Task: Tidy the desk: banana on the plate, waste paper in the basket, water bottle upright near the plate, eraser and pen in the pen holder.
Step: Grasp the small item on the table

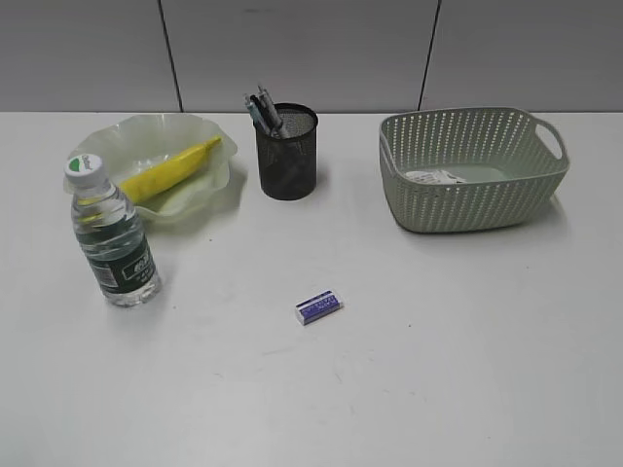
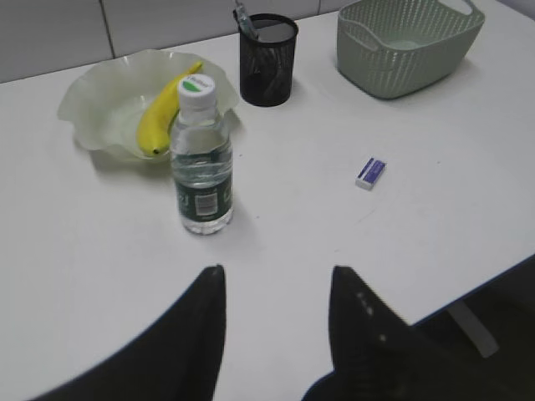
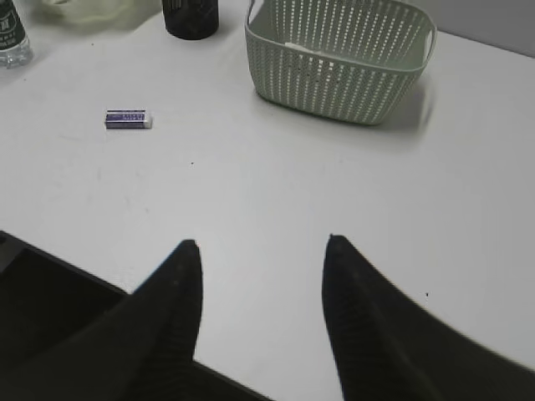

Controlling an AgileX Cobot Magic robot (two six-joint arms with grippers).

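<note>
You've got the water bottle upright just in front of the plate; its dark green label carries white writing too small to read, and the white cap has a green mark. The eraser lies alone mid-desk in a blue-and-white sleeve, print illegible. Banana is on the plate. Pens stick out of the pen holder, which stands between plate and basket. Waste paper sits inside the basket. Nothing stands around the eraser. Left gripper is spread and empty, hovering short of the bottle; right gripper is spread and empty over bare desk, well apart from the eraser.
</note>
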